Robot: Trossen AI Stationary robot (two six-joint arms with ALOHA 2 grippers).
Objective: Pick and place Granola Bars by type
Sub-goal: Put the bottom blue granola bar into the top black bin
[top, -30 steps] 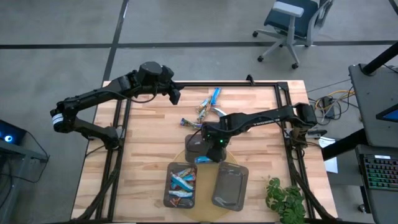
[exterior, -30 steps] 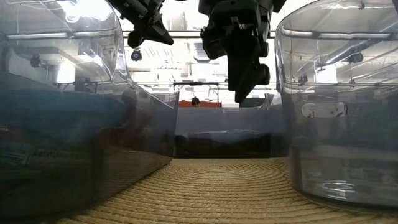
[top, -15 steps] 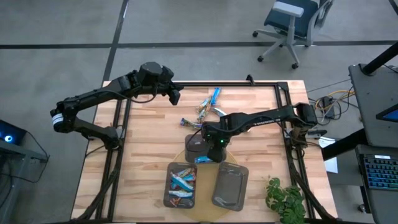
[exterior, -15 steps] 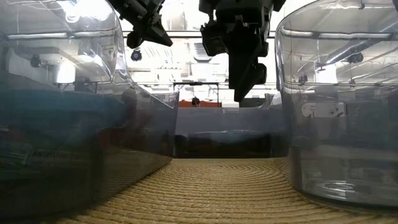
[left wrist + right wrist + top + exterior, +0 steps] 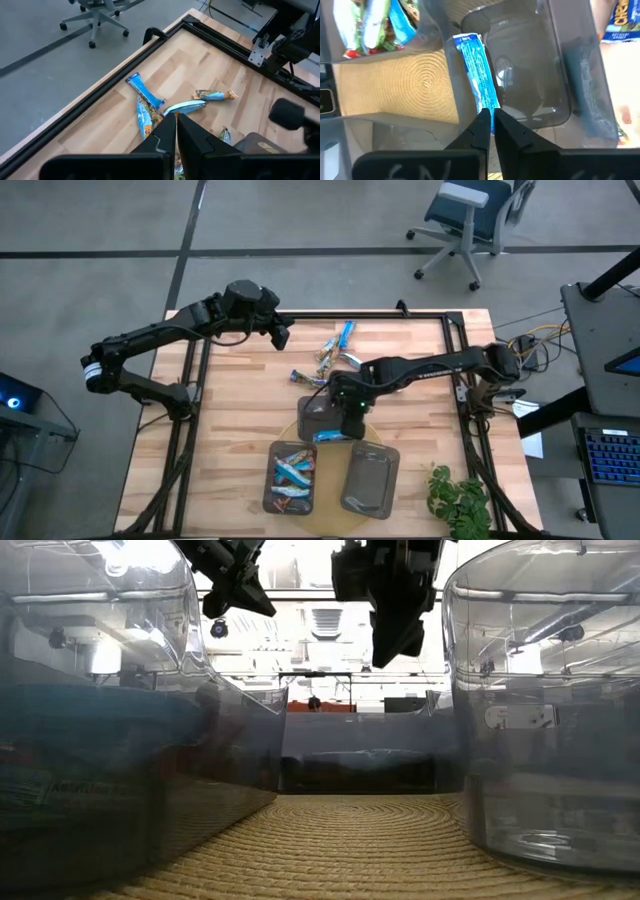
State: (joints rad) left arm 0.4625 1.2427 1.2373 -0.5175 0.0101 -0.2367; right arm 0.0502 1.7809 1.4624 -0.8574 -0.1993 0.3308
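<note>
Right hand (image 5: pixel 490 120), fingers closed empty, hangs above a blue bar (image 5: pixel 476 75) whose print is unreadable.

I see the Granola Bars in three lots: a loose cluster of blue and tan bars (image 5: pixel 336 348) lying on the bare wood, several blue ones (image 5: pixel 292 470) piled in a tray, and one blue bar (image 5: pixel 477 80) lying inside another tray, along its wall.
</note>
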